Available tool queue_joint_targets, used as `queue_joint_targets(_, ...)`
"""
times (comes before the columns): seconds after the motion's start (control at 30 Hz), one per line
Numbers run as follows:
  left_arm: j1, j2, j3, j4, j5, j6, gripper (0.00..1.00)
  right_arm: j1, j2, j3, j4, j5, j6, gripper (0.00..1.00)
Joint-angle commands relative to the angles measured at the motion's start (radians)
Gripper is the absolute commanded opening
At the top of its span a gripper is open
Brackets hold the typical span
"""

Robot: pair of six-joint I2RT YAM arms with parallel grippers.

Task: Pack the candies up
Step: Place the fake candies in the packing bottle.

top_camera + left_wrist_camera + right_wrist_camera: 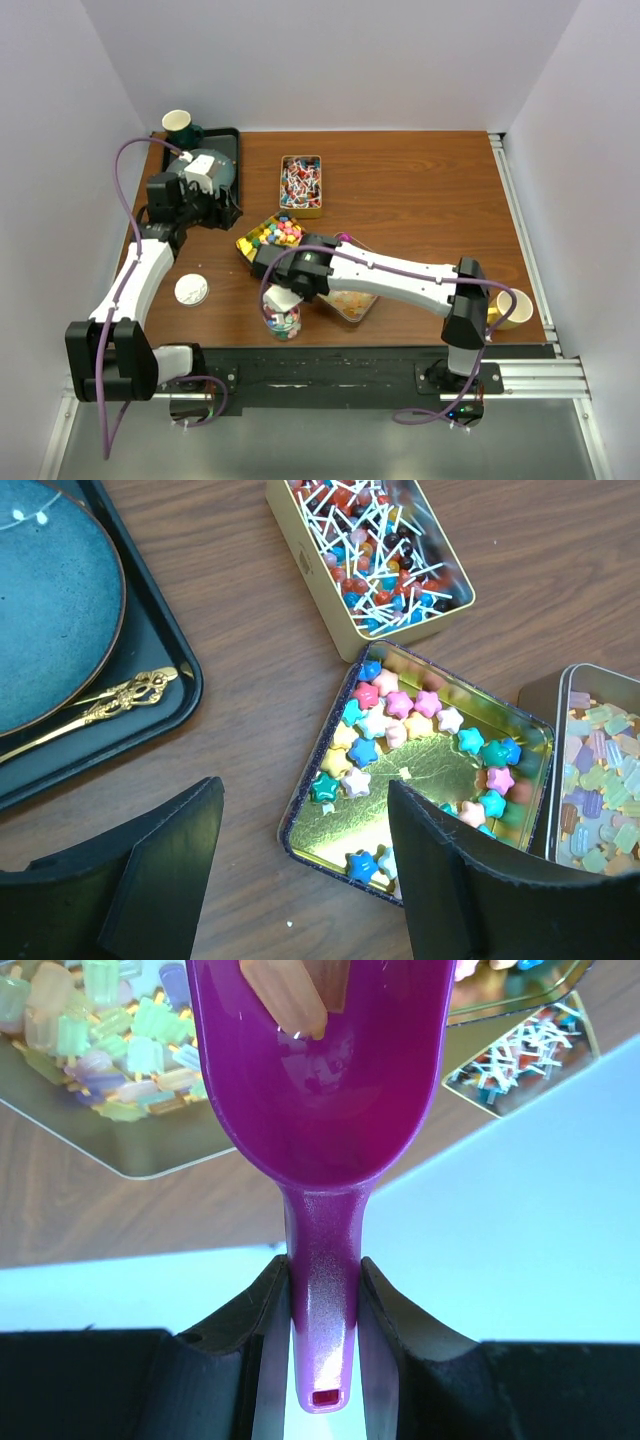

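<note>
Top external view first: three open tins [320,580] sit mid-surface [420,200], and that's where most of the candies [284,232] are. The back tin has lollipops [380,540], way too many to count. The middle one has pastel stars [420,715] on a gold bottom that's partly bare. The near tin, right against it, is full of pale gummies [600,780]. One jar [283,322] at the near edge, just under the right wrist, has mixed-colour candy in it too. One white lid [191,290] lies well off to its left. Two cups [177,122]: that one's at the back corner of the black tray [160,650], and another cup [513,308] is by the right arm's elbow. The tray also carries one teal plate [50,600] with two gold utensils [100,705] beside it. Left claw [300,830] hangs spread wide over bare wood just beside the star tin, with nothing between its fingers. Right claw [322,1280] is clamped on the handle of the one purple scoop [320,1090], and two orange pieces show at the top of the bowl.
</note>
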Motion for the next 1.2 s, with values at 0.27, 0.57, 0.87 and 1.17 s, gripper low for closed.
queue_joint_targets(0.27, 0.01, -0.088, -0.039, 0.06, 0.048, -0.051, 0.72, 0.096, -0.078, -0.095, -0.265, 0.228, 0.059, 0.0)
queue_joint_targets(0.57, 0.01, -0.116, -0.073, 0.098, 0.129, -0.082, 0.69, 0.087, -0.128, -0.025, -0.271, 0.208, 0.09, 0.0)
queue_joint_targets(0.87, 0.001, -0.137, -0.199, 0.42, 0.621, -0.333, 0.0, -0.178, -0.158, 0.043, -0.253, -0.083, 0.225, 0.0)
queue_joint_targets(1.17, -0.168, 0.014, -0.136, 0.407, 0.676, -0.338, 0.0, -0.214, -0.035, 0.23, -0.168, -0.256, 0.291, 0.0)
